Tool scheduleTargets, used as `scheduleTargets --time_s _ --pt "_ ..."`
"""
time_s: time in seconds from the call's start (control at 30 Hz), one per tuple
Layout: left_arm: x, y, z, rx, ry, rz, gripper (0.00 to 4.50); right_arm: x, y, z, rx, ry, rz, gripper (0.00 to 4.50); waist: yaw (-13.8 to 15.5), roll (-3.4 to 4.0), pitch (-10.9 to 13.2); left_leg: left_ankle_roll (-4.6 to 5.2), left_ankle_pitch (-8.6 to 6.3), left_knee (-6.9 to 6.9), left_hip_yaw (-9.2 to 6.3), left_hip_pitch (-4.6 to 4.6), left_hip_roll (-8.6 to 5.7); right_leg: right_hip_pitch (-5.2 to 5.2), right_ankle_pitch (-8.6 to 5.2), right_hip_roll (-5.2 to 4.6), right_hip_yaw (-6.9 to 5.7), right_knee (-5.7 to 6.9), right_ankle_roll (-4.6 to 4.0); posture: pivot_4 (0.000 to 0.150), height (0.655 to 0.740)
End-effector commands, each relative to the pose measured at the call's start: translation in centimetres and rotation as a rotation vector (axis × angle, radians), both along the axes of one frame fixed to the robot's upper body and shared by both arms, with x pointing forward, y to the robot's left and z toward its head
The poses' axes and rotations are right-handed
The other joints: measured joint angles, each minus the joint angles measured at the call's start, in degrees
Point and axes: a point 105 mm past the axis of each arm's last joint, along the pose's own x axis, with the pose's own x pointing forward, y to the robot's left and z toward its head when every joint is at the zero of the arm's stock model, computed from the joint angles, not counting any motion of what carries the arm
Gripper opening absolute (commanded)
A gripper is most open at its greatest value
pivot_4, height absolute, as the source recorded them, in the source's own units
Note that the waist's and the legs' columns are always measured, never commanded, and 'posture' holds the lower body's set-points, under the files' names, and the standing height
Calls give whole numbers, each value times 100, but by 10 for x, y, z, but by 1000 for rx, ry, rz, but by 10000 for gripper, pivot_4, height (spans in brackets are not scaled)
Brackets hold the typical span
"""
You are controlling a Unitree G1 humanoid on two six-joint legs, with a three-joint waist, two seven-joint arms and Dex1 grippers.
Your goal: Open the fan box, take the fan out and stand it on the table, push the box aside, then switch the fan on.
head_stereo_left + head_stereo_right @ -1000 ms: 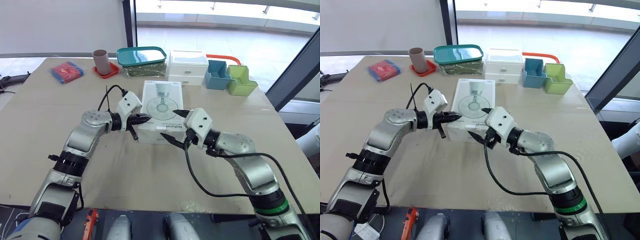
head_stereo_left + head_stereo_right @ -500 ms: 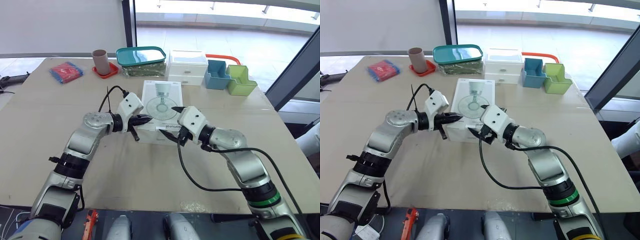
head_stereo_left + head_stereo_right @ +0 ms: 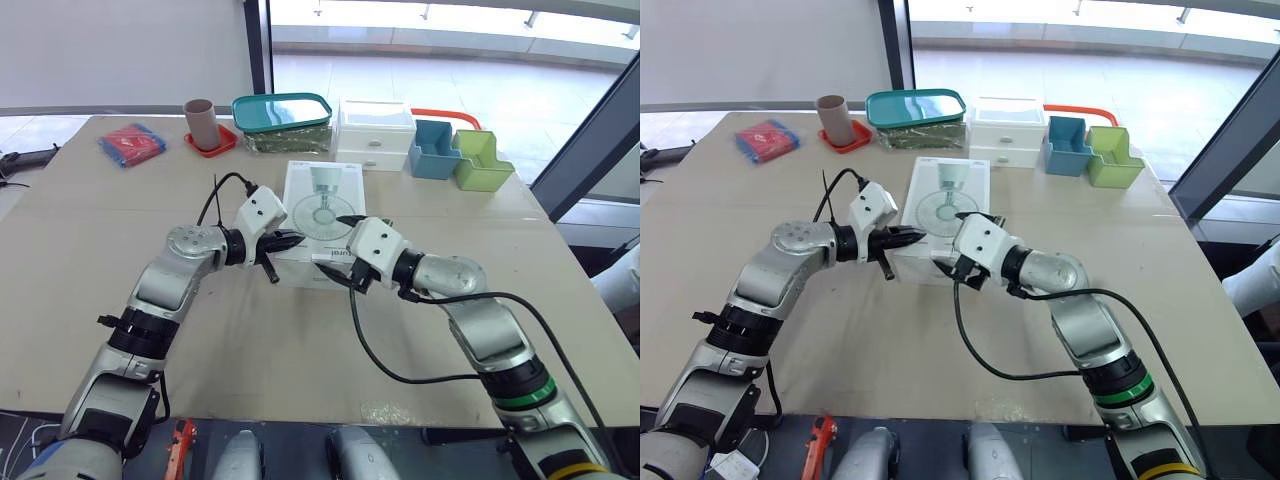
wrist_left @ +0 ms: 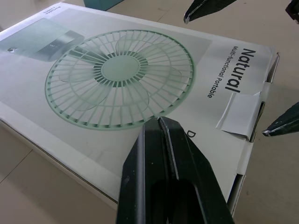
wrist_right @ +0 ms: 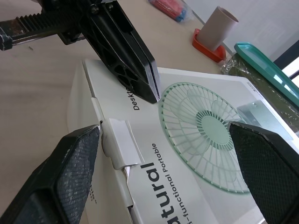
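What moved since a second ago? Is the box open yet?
The right gripper slid along the near end of the box toward the left gripper. Its open fingers now stand either side of the white tab, holding nothing. The left gripper stayed shut, tip on the box top. The box is still closed, same spot.

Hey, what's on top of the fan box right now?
Over the fan box, the left gripper, shut, points at its near corner; contact unclear. The right gripper, open, brackets the tab. The box is closed, hiding its contents.
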Motion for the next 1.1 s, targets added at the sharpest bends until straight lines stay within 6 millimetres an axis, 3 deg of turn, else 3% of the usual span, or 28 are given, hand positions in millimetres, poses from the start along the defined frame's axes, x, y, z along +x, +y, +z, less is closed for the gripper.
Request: scheduleTargets --time_s 0.03,0.27,0.5,1.1 --pt "-2 -1 -4 9 13 -2 268 -4 4 13 7 -62 24 45000 0 0 0 0 0 0 0 0 0 0 0 0 0 0 0 1500 7400" --pt "-2 -2 -5 9 9 -6 268 10 -10 14 -19 -82 -39 45000 0 0 0 0 0 0 0 0 0 0 0 0 0 0 0 1500 7400" --pt "-2 -2 -5 9 6 -7 268 11 -13 15 -31 -103 -39 45000 0 0 0 0 0 1 0 0 -1 0 1 0 0 0 0 1500 7400" --pt "-8 -9 -10 9 15 -42 268 25 -27 62 31 -344 -133 45000 -3 0 0 -1 0 2 1 0 0 -1 3 0 1 0 -1 1500 7400"
